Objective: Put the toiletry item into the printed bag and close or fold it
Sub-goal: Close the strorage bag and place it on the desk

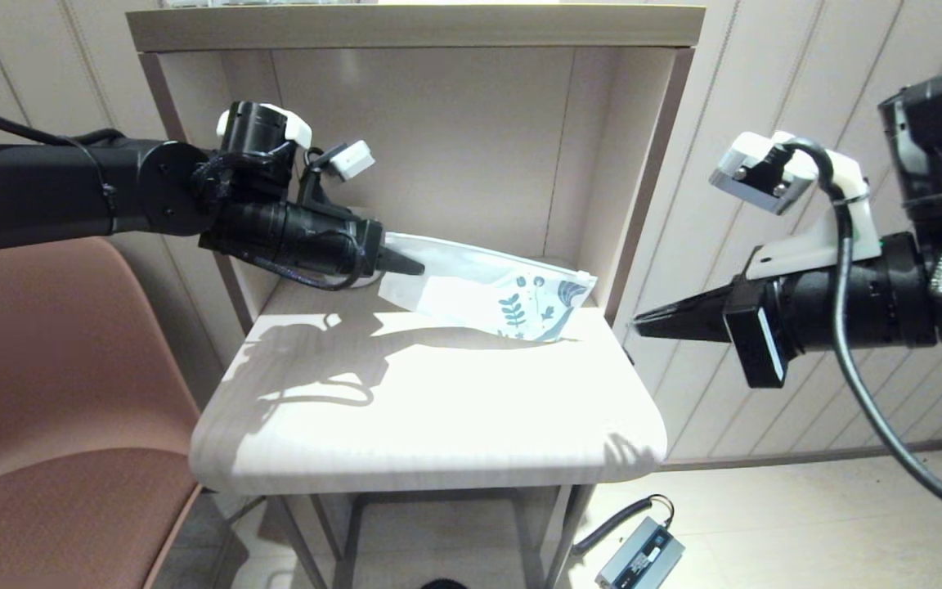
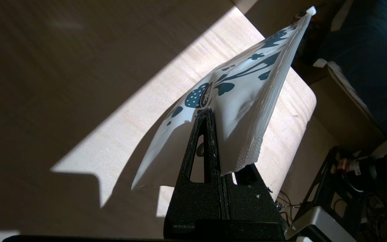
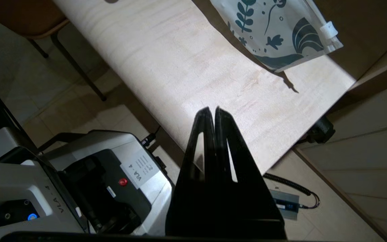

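The printed bag (image 1: 487,294) is a white pouch with blue-grey leaf print at its right end, held above the shelf table. My left gripper (image 1: 414,266) is shut on its plain left end; in the left wrist view the pouch (image 2: 244,97) is pinched between the black fingers (image 2: 203,134) and stretches away from them. A white zip slider (image 3: 328,29) shows at the printed end. My right gripper (image 1: 639,321) is shut and holds nothing, off the table's right edge. The comb is not visible in any view.
The light wood table (image 1: 430,409) stands inside a tall alcove with a back wall and side panels (image 1: 643,180). A brown chair (image 1: 54,384) is at the left. A grey power box with a coiled cable (image 1: 639,556) lies on the floor.
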